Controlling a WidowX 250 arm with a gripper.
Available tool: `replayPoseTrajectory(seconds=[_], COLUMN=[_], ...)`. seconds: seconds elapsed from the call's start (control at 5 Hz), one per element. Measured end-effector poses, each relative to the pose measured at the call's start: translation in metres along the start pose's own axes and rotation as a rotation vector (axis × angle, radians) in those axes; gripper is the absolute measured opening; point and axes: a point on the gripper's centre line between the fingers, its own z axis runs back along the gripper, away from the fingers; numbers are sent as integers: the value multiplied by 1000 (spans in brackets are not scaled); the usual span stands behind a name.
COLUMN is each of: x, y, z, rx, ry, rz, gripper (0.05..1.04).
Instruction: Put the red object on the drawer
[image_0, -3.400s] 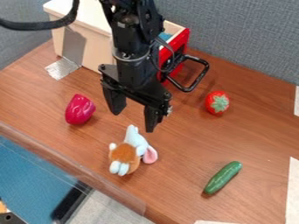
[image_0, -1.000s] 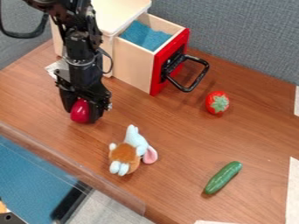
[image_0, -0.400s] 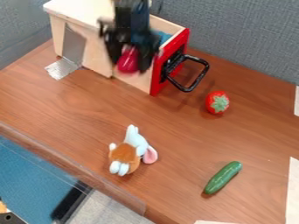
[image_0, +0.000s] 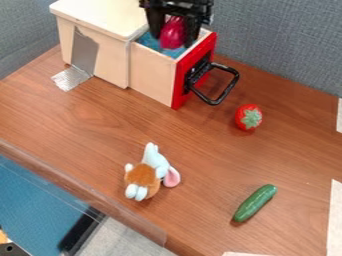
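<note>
Your gripper (image_0: 175, 36) is at the top of the view, its jaws closed around the red object (image_0: 173, 33), which you have over the open drawer (image_0: 155, 75). On the tabletop (image_0: 93, 135) you see a strawberry (image_0: 248, 117) near the drawer's black handle (image_0: 222, 90), a plush toy (image_0: 151, 173) and a green cucumber (image_0: 254, 203).

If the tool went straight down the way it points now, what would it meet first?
Likely the blue lining of the open drawer, with the red object in the tool touching first; height above it is unclear from this angle.
</note>
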Motion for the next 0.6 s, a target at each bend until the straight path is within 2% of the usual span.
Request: replayPoseTrajectory(seconds=[0.2, 0.4, 0.6], x=[12, 16, 22], y=[17, 27, 30], z=[-4, -15, -21], rx=[21, 35, 44], ry=[-1, 20, 25], rz=[53, 70, 80], gripper=[766, 766, 839])
